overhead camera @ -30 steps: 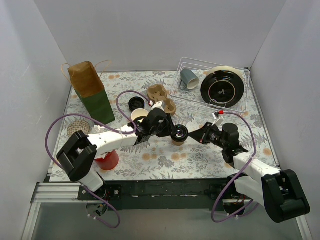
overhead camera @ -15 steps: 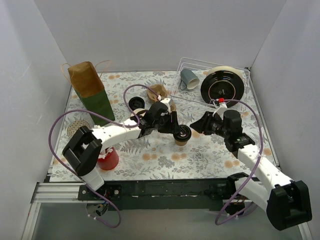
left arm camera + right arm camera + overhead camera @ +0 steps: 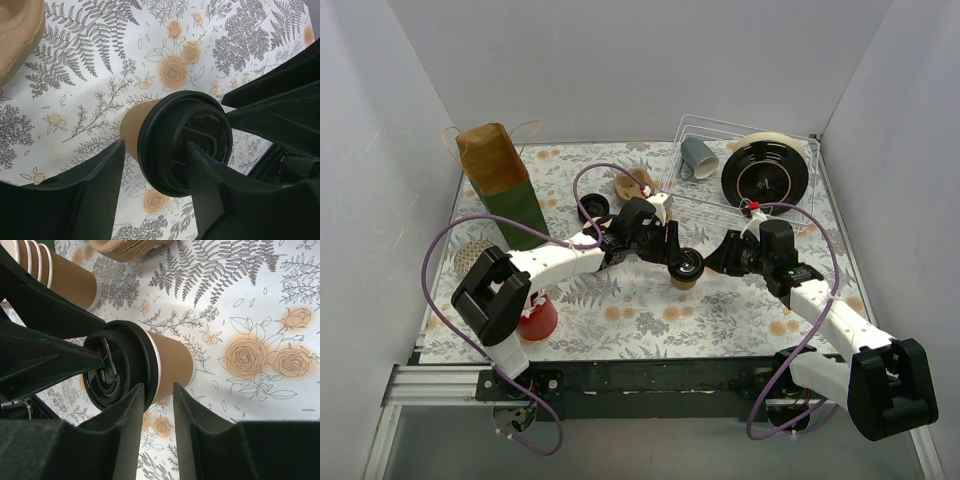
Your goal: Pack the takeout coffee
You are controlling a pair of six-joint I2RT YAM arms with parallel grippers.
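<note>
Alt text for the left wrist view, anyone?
A tan paper cup with a black lid stands on the floral table cover, the left pincer's fingers straddling the lid's rim. Dark parts of the right arm reach in from the right.

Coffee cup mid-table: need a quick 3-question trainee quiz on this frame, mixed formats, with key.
1. True or false: the coffee cup between the left gripper and the right gripper has its black lid on.
2. Where is the grey-blue mug? A) in the clear rack B) held by the left gripper C) stacked on the coffee cup
3. Short answer: what stands on edge beside the mug in that rack?
Key: 1 true; 2 A; 3 a black plate.
</note>
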